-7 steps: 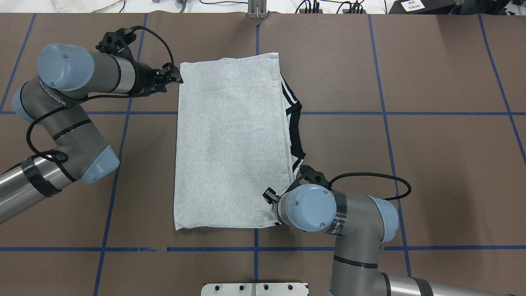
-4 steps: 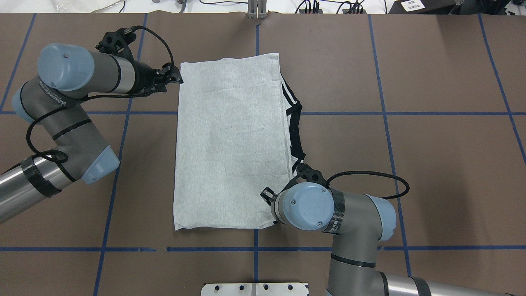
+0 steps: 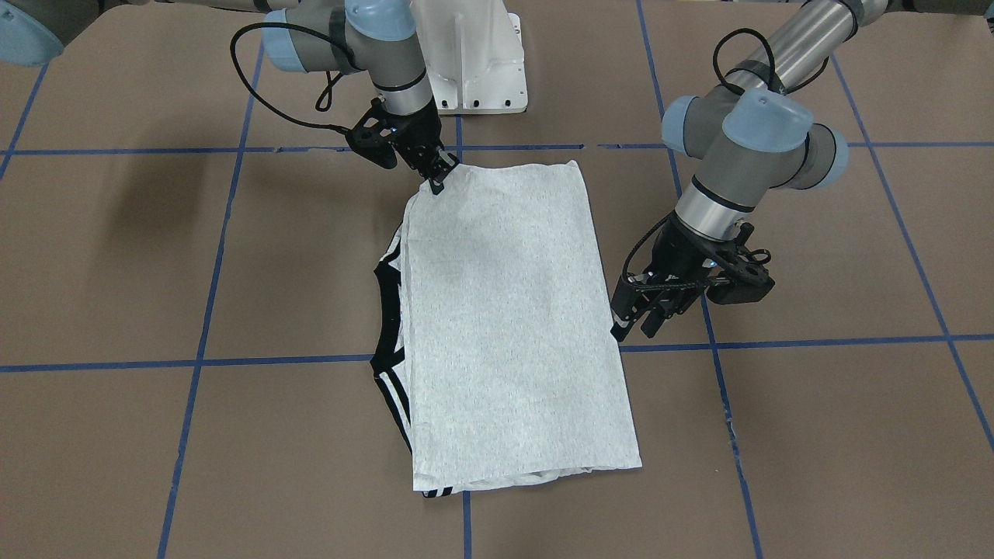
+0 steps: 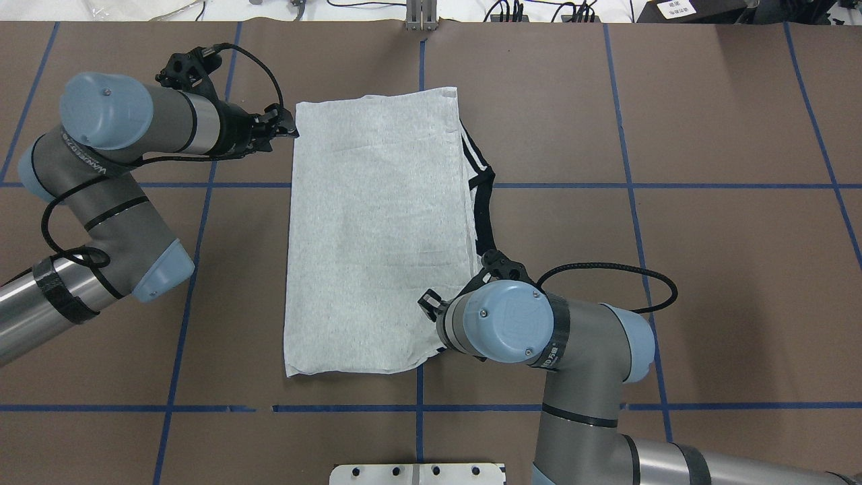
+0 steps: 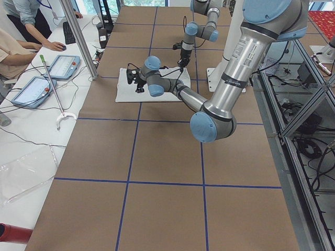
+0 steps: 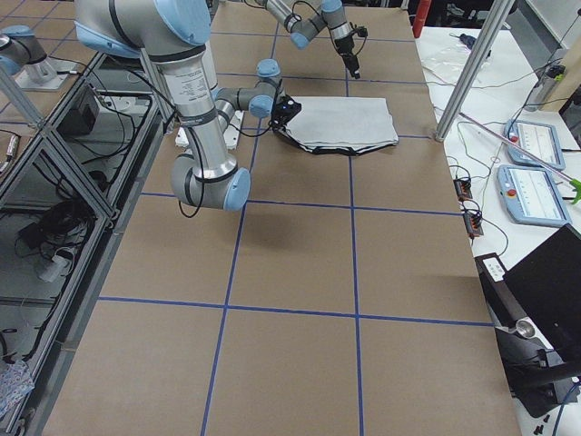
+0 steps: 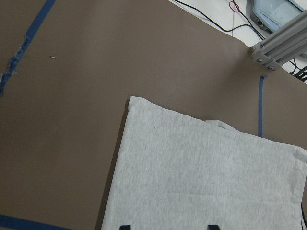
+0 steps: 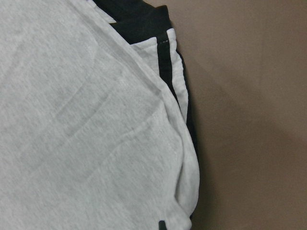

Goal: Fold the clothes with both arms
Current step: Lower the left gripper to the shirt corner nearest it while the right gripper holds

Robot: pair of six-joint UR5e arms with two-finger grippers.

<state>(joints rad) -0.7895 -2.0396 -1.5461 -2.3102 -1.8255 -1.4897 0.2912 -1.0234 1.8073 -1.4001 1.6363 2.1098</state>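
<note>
1. The left gripper (image 4: 291, 128) hangs just off the T-shirt's (image 4: 377, 229) far left corner. Its jaws are spread and hold nothing. In its wrist view both fingertips (image 7: 124, 226) sit wide apart, with the grey cloth lying ahead of them.
2. The T-shirt lies flat on the brown table (image 4: 707, 269), folded into a long rectangle with the print hidden. The striped trim (image 4: 477, 162) and black collar (image 4: 486, 222) peek out along its right edge.
3. The right gripper (image 3: 437, 177) is at the T-shirt's near right corner, pinched onto the cloth.
4. Risks:
   - Only one corner is held, so if the right arm carries it across alone the fold would probably go skewed.
   - That skew could drag the collar side further out.
   - The pinch may also catch only the top layer and leave the lower ones behind.
5. What each view adds:
   - The front-facing view shows the right gripper's pinch, which the wrist hides from overhead.
   - The right wrist view shows several layers stacked at that edge.
   - The overhead view shows the near hem rising toward the right wrist.
</note>
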